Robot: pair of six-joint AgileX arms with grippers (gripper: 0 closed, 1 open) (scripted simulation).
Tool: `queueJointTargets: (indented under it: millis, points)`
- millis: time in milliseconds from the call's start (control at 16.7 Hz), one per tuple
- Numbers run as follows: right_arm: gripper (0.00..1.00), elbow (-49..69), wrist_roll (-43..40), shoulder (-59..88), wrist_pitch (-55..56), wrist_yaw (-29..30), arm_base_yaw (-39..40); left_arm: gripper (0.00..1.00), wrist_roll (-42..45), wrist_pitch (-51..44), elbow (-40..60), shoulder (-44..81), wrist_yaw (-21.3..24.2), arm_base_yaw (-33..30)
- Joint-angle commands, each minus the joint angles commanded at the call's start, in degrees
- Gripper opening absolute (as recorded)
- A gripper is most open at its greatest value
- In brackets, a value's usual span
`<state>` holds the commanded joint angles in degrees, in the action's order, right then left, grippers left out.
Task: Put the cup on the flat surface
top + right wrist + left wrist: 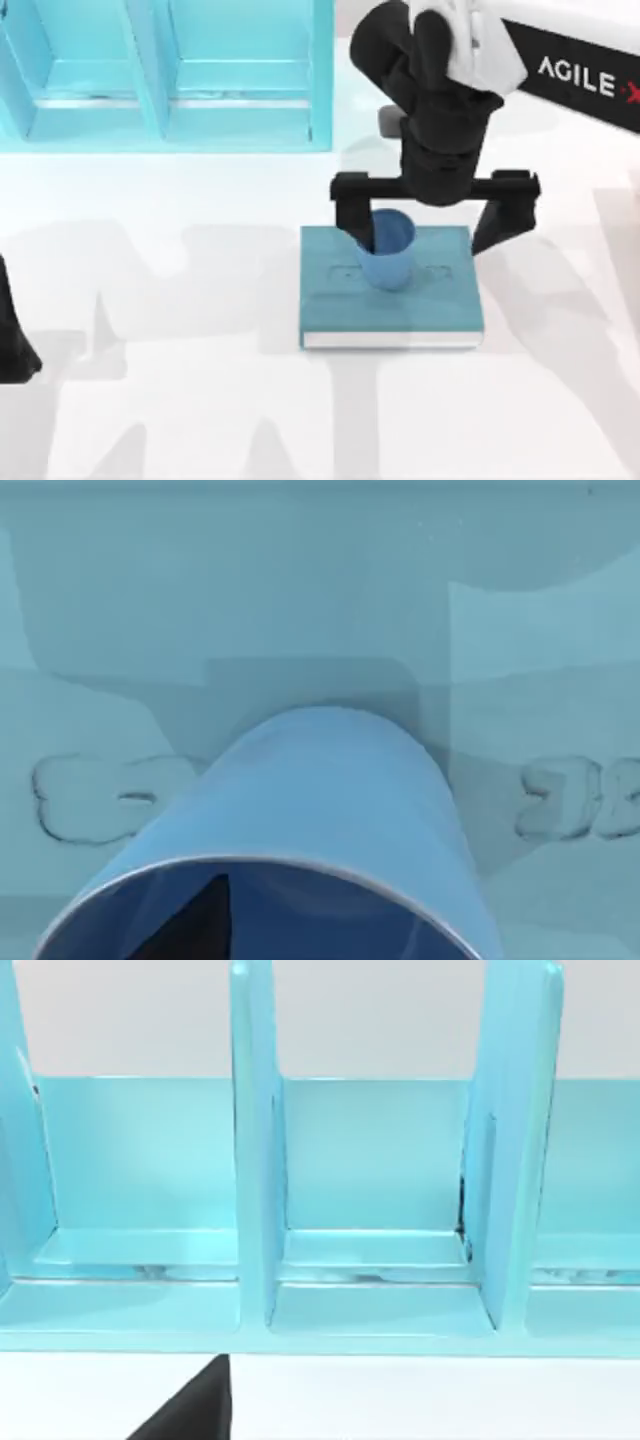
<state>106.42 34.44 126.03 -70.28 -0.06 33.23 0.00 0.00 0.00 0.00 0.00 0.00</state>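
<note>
On teal block (392,300), near its far edge: cup (388,248) upright. My right gripper (432,222) straddles it, fingers spread wide, one inside rim. Grasp pending: close, lift, move to bare tabletop (180,400). Left gripper (15,345) parked, state unclear.

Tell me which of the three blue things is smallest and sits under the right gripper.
The cup. It stands on the teal block, below the right gripper; the shelf unit is far bigger and stands apart.
</note>
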Motion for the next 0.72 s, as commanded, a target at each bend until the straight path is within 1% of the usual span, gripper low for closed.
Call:
queueJointTargets:
  millis: [120,360,720]
  points:
    - [1.00,-2.4,0.1,-0.1,2.4,0.0,0.0,1.00,0.0,0.0,0.0,0.0,0.0,0.0]
    - [1.00,-2.7,0.1,-0.1,2.7,0.0,0.1,1.00,0.0,0.0,0.0,0.0,0.0,0.0]
    - [0.55,-2.7,0.1,-0.1,2.7,0.0,0.1,1.00,0.0,0.0,0.0,0.0,0.0,0.0]
